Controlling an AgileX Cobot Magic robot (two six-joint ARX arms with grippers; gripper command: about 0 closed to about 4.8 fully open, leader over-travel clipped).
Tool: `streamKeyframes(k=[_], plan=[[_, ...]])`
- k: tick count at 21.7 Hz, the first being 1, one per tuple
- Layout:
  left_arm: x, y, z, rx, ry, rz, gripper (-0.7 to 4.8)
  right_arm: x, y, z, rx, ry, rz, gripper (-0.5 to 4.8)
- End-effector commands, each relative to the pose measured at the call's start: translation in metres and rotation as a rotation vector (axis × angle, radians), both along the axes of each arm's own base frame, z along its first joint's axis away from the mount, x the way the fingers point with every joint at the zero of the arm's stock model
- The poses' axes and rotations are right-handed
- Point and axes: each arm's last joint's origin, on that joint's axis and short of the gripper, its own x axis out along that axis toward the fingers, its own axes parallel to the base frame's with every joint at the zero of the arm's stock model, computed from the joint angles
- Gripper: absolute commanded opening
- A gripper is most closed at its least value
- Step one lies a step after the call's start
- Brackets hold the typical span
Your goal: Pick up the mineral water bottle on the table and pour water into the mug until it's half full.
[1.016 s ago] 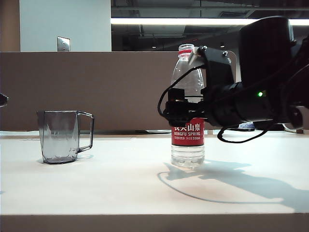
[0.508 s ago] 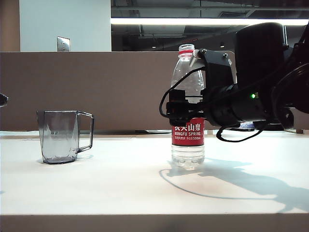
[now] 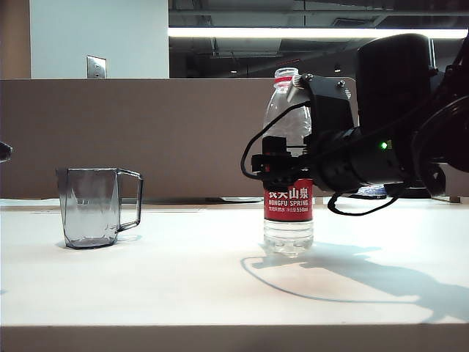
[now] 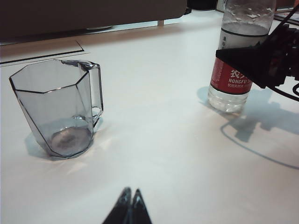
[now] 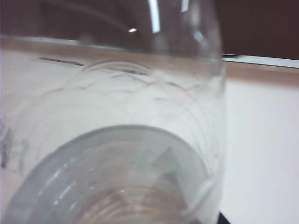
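Bottle (image 3: 288,158) upright on surface (image 3: 183,279), well apart from mug (image 3: 91,207). Right gripper (image 3: 275,165) around its middle, grasp unconfirmed. Left gripper (image 4: 128,207) clenched, idle. Risk: weak grip, bottle slips or tips on lift.

The only legible print stands on the red label of the mineral water bottle (image 3: 288,158), just below where the right pincer (image 3: 272,167) meets it. From the exterior view: white Chinese characters, then "NONGFU SPRING", then a smaller line ending "550ml". From the left wrist view the same label (image 4: 231,79) shows part of one Chinese character and "NONGFU S", the rest hidden behind the pincer. Finer print beneath is too small to read.
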Motion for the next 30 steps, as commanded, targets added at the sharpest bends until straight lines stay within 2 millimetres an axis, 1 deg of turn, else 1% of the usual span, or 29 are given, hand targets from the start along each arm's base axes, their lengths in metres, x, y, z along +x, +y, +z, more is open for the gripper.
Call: streamKeyframes(k=[1,2,7,10,11,16,18,19,23,25,29,30], plan=[[0.000,0.000,0.002,-0.004,-0.008,-0.002,-0.05,0.001,0.000,0.004,0.014,-0.024,-0.001,3.34],[0.000,0.000,0.002,-0.004,-0.008,-0.002,-0.05,0.001,0.000,0.004,0.013,-0.023,-0.001,2.95],[0.000,0.000,0.002,-0.004,-0.008,-0.001,-0.05,0.000,0.001,0.004,0.014,-0.024,0.000,2.91],[0.000,0.000,0.002,-0.004,-0.008,0.000,-0.05,0.000,0.001,0.006,-0.026,-0.047,0.005,2.90],[0.000,0.001,0.002,-0.004,-0.008,0.004,-0.05,-0.001,0.002,0.009,-0.071,-0.071,0.012,2.70],[0.003,0.005,0.002,-0.005,-0.009,0.056,-0.05,0.003,0.005,0.026,-0.163,-0.086,0.023,2.68],[0.005,0.012,0.002,-0.006,-0.013,0.122,-0.05,0.012,0.015,0.039,-0.209,-0.115,0.098,2.69],[0.006,0.014,0.003,-0.008,-0.017,0.147,-0.05,0.015,0.018,0.042,-0.228,-0.117,0.108,2.69],[0.007,0.022,0.004,-0.016,-0.040,0.228,-0.05,0.029,0.035,0.058,-0.296,-0.080,0.177,2.69],[0.007,0.027,0.006,-0.023,-0.060,0.276,-0.05,0.041,0.045,0.076,-0.352,-0.063,0.263,2.69],[0.008,0.030,0.006,-0.023,-0.063,0.298,-0.05,0.052,0.054,0.089,-0.418,-0.070,0.296,2.68],[0.008,0.030,0.006,-0.023,-0.063,0.299,-0.05,0.056,0.059,0.091,-0.448,-0.063,0.321,2.68]])
